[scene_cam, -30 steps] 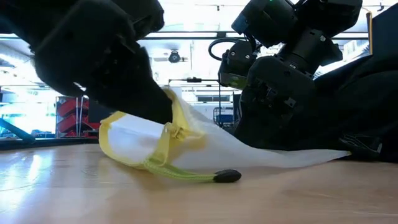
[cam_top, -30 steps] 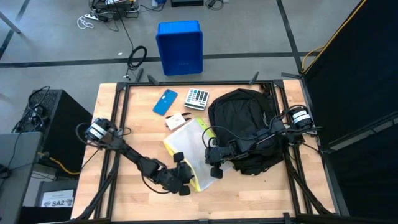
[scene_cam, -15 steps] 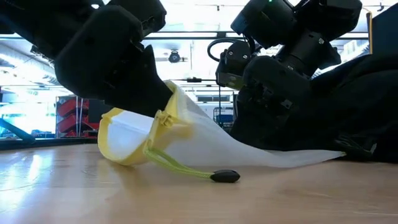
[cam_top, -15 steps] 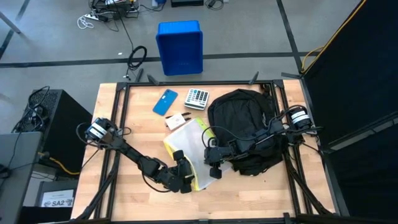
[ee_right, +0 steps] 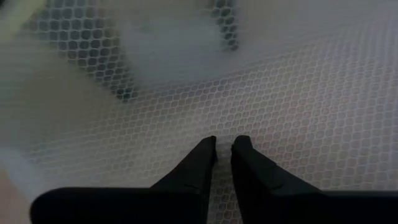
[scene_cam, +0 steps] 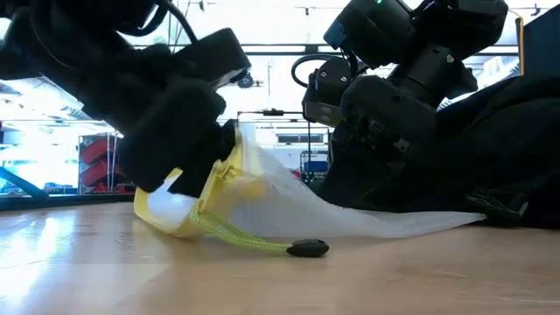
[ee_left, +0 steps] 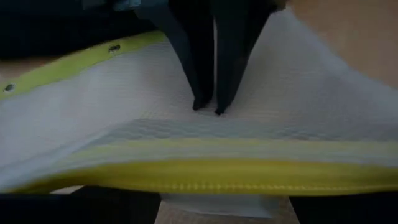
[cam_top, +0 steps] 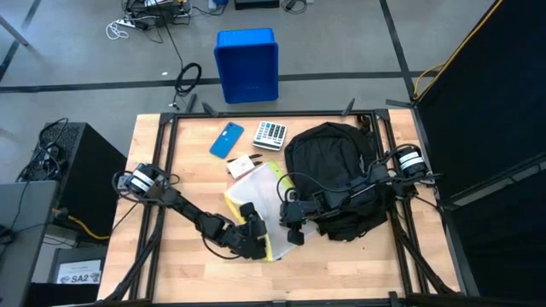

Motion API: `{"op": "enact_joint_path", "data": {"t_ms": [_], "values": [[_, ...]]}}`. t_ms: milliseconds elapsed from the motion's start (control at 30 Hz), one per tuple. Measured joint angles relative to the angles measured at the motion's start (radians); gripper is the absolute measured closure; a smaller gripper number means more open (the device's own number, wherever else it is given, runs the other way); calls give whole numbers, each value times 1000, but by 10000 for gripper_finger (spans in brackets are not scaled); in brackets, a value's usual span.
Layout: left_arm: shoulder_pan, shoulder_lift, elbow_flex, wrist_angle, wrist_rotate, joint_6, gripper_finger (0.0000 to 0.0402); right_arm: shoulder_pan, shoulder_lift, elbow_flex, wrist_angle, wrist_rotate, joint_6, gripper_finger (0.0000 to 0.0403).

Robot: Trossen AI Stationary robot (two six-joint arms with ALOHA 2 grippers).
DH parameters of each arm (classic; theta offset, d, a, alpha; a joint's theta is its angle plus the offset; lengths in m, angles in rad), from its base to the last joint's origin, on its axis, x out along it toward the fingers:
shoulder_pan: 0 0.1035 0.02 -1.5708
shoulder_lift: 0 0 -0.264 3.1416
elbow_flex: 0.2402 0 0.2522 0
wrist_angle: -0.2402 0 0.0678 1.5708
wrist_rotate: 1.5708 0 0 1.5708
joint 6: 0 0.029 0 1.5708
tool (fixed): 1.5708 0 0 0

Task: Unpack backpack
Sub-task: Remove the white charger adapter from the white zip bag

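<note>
At the front of the tabletop [cam_top: 171, 264], the left gripper [cam_top: 253, 243] sits at the near end of a white net pouch [cam_top: 256, 189]. Its fingers [ee_left: 74, 208] are wide apart. The pouch's yellow zip edge [ee_left: 205, 174] lies between them, and that end of the pouch is lifted a little off the wood. A thin yellow cord with a black tip [scene_cam: 306, 248] hangs from this end and rests on the wood.

Just past it, the right gripper [cam_top: 293, 230] points down at the same pouch. Its fingers [ee_right: 199, 168] are close together, with only a thin gap between them. Their tips are against the net. I cannot tell if any net is pinched there.

The pouch lies slanted near the middle of the tabletop. Right beside it, on the right half, lies the backpack [cam_top: 333, 162]. It is big, black and round. The right arm [cam_top: 375, 179] reaches across it.

Farther back there is a small white thing [cam_top: 242, 164] next to the pouch's far corner. Behind that are a blue phone [cam_top: 227, 140] and a calculator [cam_top: 271, 133], side by side, near the far edge.

Past the tabletop, a blue bin [cam_top: 246, 64] stands on the grey floor [cam_top: 85, 51].
</note>
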Motion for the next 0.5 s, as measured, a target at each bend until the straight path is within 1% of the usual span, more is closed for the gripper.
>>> {"op": "enact_joint_path", "data": {"t_ms": [133,367,500], "values": [[-1,1,0,10,3,0,160,0,0,0,1,0,1,362],[-2,1,0,1,3,0,165,0,0,0,0,0,1,371],[-11,-4,0,-3,3,5,166,0,0,0,-1,0,1,369]]}}
